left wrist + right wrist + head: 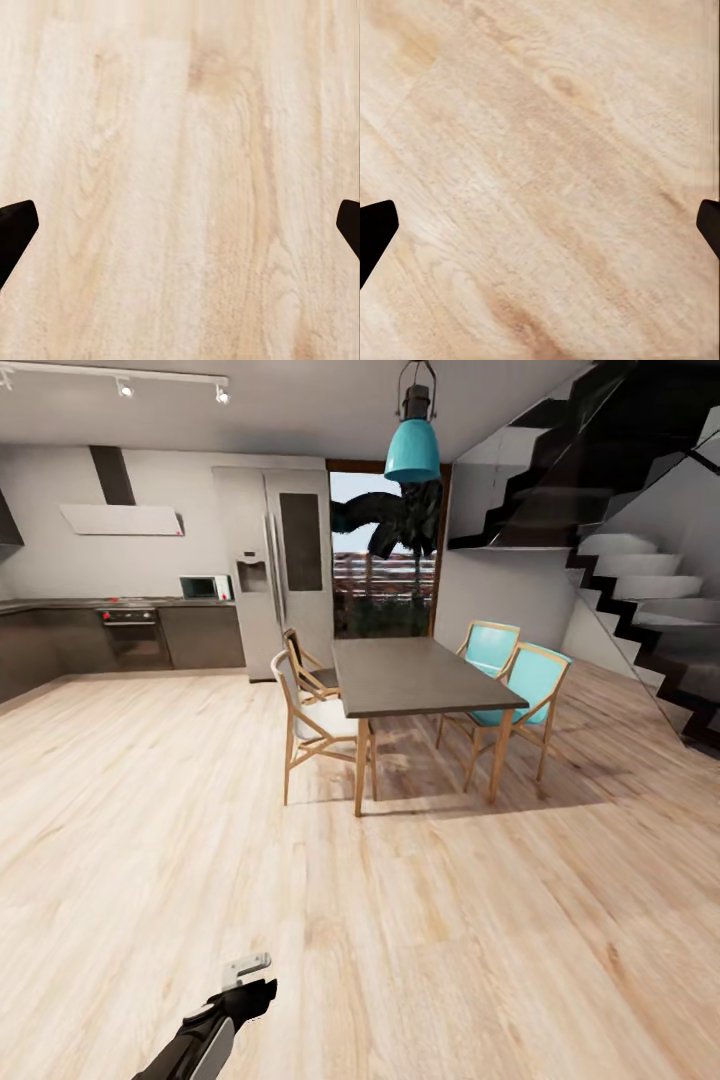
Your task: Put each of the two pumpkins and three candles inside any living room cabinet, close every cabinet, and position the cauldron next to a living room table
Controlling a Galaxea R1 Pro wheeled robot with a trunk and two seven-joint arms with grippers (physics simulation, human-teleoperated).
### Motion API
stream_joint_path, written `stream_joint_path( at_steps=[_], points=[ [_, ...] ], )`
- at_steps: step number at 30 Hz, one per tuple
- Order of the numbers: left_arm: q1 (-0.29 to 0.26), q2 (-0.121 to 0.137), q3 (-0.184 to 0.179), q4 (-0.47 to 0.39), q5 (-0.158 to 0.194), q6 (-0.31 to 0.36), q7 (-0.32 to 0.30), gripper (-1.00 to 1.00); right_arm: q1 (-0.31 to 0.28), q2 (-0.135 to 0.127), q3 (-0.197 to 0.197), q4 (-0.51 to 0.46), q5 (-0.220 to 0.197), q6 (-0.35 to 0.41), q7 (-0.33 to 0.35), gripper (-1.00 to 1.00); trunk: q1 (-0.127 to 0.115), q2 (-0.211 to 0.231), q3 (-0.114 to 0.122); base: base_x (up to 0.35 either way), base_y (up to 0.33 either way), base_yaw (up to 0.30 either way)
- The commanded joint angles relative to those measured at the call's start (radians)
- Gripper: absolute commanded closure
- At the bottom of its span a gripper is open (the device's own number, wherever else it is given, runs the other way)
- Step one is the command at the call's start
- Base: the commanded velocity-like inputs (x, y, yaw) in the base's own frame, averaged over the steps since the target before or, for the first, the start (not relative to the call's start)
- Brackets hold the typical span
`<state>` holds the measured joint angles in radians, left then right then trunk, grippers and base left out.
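No pumpkin, candle, cauldron or cabinet to report here, so the task's things cannot be placed against either gripper from these views. What the head view offers is the left gripper, low near the bottom edge, hanging over bare wooden floor and carrying nothing. The left wrist view looks straight down at pale planks, its two dark fingertips sitting at opposite edges of the picture, spread wide with only floor between them. Same story for the right gripper in its wrist view: dark fingertips wide apart, grain running diagonally beneath, nothing pinched.

Outward now. Light wood flooring runs across the whole open room. Ahead stands one dining table with a dark grey top on pale wooden legs. Four chairs around it: one white-seated chair and one dark-seated chair on the left side, two turquoise chairs on the right. One turquoise pendant lamp hangs above. Behind, a tall grey fridge beside a window, and a kitchen counter with an oven and a microwave along the left wall. A dark staircase climbs on the right.
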<state>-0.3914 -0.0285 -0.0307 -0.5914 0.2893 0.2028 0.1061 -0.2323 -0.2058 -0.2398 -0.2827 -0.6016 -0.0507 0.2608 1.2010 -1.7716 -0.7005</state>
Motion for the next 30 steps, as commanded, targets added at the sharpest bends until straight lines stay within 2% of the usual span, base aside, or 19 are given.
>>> stream_joint_path(
  at_steps=[1,4,14,18,20,24,30],
  points=[
    [0.000,0.001,-0.003,-0.002,0.010,0.004,0.007,-1.00,-0.001,0.000,0.001,0.002,-0.012,-0.002,-0.011,-1.00,0.000,0.000,-0.001,0.264,0.069,-0.012],
    [0.000,0.000,-0.003,0.000,0.010,0.004,0.007,-1.00,-0.001,0.000,0.003,0.002,-0.019,-0.001,-0.031,-1.00,0.000,0.000,-0.001,0.284,0.029,0.011],
    [0.000,-0.001,-0.003,0.004,0.014,0.004,0.007,-1.00,-0.001,-0.002,-0.003,0.003,-0.023,0.023,-0.028,-1.00,0.000,0.000,-0.015,0.280,0.002,0.088],
    [0.000,-0.002,-0.004,0.025,0.010,0.003,0.007,-1.00,-0.001,-0.002,-0.002,0.002,-0.023,0.071,-0.023,-1.00,0.000,0.000,-0.021,0.119,0.000,0.101],
    [0.000,-0.002,-0.004,0.029,0.009,0.001,0.005,-1.00,-0.001,-0.002,-0.001,0.001,-0.022,0.078,-0.005,-1.00,0.000,0.000,-0.022,0.032,0.000,0.049],
    [0.000,-0.002,-0.005,0.031,0.009,-0.025,0.002,-1.00,-0.001,-0.002,0.000,0.003,-0.020,0.080,0.086,-1.00,0.000,0.000,-0.024,0.007,0.000,-0.113],
    [0.000,-0.002,-0.005,0.031,0.010,-0.032,0.001,-1.00,-0.001,-0.001,0.001,0.003,-0.016,0.077,0.111,-1.00,0.000,0.000,-0.028,0.001,0.000,-0.238]
  ],
)
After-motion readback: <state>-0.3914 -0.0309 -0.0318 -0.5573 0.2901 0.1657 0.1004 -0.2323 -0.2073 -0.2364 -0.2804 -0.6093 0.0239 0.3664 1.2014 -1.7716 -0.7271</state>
